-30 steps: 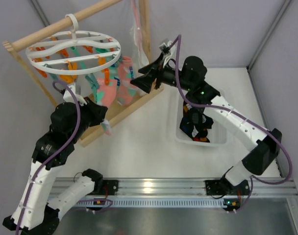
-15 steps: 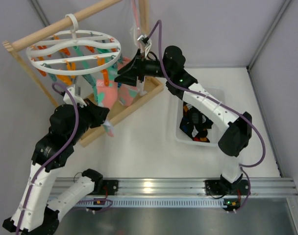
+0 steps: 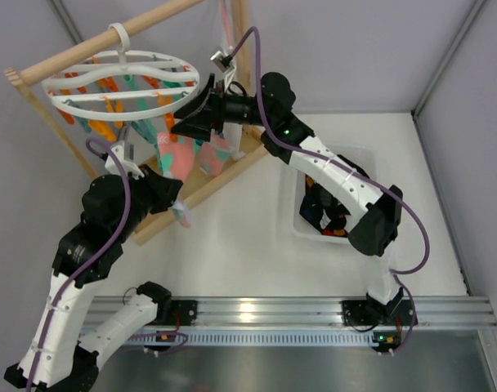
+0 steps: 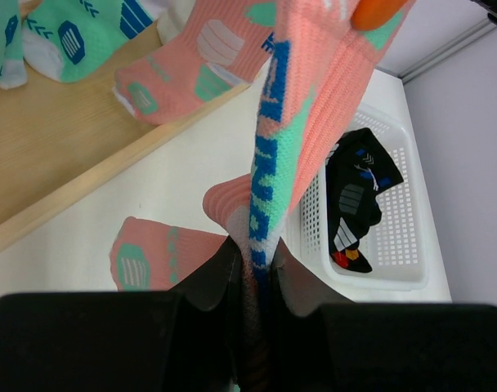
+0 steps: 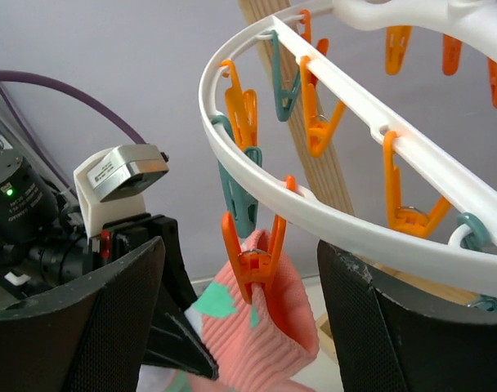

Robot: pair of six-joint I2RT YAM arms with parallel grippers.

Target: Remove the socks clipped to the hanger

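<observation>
White table [image 3: 232,245], grey walls: from above, the hanger [image 3: 122,84] hangs off the wooden rail [image 3: 77,51], with my right pincer [image 3: 183,126] up at its rim. On the left wrist view, my left pincer [image 4: 254,255] is pinched tight on the pink sock's [image 4: 314,106] lower end. On the right wrist view, the jaws are spread wide either side of the orange clip [image 5: 252,245] biting that sock.

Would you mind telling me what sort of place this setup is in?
Probably a robotics lab cell staged for laundry: grey panel walls, an aluminium mounting rail, and a clip hanger and basket as props.
</observation>
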